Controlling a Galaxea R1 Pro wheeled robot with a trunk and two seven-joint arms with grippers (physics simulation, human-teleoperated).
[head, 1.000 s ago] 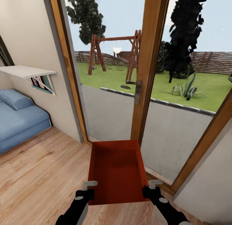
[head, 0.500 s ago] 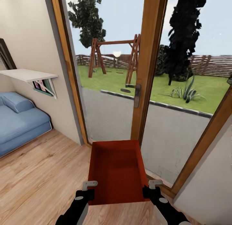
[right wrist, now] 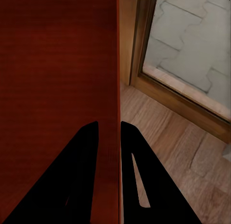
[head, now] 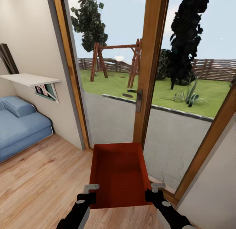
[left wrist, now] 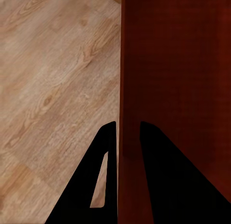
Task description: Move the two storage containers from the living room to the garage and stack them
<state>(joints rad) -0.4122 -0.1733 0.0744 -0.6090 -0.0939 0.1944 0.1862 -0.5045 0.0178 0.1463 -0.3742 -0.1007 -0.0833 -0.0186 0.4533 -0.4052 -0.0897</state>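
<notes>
You're in the living room of a home: light wood-plank flooring point(head: 39, 176), a blue couch point(head: 19, 127) against the cream wall under a white shelf point(head: 29, 79), and tall wood-framed glass doors point(head: 147, 74) with a handle, opening onto a paved patio, a lawn, a wooden swing set point(head: 116, 60), trees and a fence

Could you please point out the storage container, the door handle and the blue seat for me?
storage container point(head: 118, 175), head view, on its flat inner bottom.
door handle point(head: 139, 100), head view, on the middle of the metal plate.
blue seat point(head: 23, 129), head view, on the top of the cushion.
</notes>
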